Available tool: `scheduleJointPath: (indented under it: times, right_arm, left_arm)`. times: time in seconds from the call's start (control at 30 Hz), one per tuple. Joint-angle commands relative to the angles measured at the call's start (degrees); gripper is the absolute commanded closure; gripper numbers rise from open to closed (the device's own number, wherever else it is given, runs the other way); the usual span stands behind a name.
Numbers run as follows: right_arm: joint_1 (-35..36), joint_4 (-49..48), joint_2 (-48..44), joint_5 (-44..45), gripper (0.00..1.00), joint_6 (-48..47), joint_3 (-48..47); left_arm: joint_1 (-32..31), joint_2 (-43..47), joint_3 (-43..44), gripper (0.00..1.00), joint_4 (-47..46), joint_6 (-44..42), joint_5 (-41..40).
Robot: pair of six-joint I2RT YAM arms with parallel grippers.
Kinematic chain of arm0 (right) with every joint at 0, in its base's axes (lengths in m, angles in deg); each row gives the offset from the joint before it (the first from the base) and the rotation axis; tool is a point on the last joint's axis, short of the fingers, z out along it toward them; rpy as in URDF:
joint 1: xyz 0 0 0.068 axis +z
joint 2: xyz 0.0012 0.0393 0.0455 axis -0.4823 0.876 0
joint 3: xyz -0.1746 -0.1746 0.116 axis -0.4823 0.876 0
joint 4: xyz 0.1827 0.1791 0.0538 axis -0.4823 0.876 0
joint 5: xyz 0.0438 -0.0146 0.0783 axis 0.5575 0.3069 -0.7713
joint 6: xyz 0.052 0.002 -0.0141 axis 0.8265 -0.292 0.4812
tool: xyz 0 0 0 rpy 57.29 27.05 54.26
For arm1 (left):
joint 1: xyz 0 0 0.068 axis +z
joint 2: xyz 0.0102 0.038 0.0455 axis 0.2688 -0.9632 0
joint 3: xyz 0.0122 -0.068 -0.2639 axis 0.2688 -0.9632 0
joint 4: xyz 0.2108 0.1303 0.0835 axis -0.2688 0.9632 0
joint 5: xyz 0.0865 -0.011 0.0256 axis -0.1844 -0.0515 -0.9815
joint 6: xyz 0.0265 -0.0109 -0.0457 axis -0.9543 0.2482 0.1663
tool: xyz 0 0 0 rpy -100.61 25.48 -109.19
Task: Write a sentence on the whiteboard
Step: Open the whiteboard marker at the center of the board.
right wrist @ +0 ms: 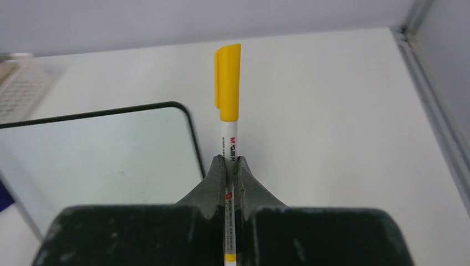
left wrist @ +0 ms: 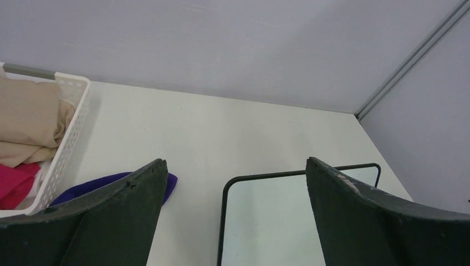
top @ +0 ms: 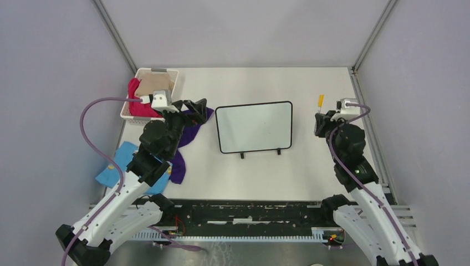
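- Whiteboard: stands upright at the middle of the table, feet toward the arms. The face is blank, with no ink in any view.
- Sentence: not begun; all the writing is left to do.
- Marker: just right of the whiteboard. Its yellow cap is on and points away from the arms.
- Right gripper: jaws pinched on the marker's white barrel, below the cap. The marker is lifted off the table.
- Left gripper: jaws spread wide and holding nothing, just left of the whiteboard, above the purple cloth.
- Basket: farther left of the whiteboard, with cloths inside; no part of the job.
- Progress, as judged: the marker is gripped and lifted, and nothing more is done. What remains is uncapping, probably work for the free left gripper, then bringing the tip to the whiteboard and writing.
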State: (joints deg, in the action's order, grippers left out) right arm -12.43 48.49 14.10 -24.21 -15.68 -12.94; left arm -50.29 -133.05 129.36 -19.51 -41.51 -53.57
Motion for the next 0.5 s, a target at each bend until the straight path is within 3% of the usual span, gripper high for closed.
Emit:
scheduleJointPath:
  times: [0.0, 0.1, 0.27, 0.37, 0.47]
  right_arm:
    - [1.11, -4.14, -6.91, -24.04, 1.00, -3.71, 0.46]
    - [3.59, -8.83, -11.08, -39.45, 1.00, -3.79, 3.49]
    - [5.97, -15.99, -15.62, -47.72, 1.00, 0.56, 10.22]
    - [6.70, -22.40, -16.21, -49.36, 1.00, 4.89, 13.18]
    - [7.74, -32.02, -15.07, -51.25, 1.00, 10.25, 16.14]
  left_arm:
    - [-0.61, -0.14, -2.08, 0.00, -8.89, 3.10, 3.50]
    - [-0.64, -1.19, -0.64, 0.00, -8.16, 4.53, 8.71]
    - [-0.63, -1.56, 3.95, 0.00, -3.47, 3.98, 14.18]
    - [-0.63, -3.12, 6.74, 0.00, -1.22, 5.10, 31.54]
    - [-0.68, -4.75, 4.78, 0.00, -6.10, 10.79, 46.41]
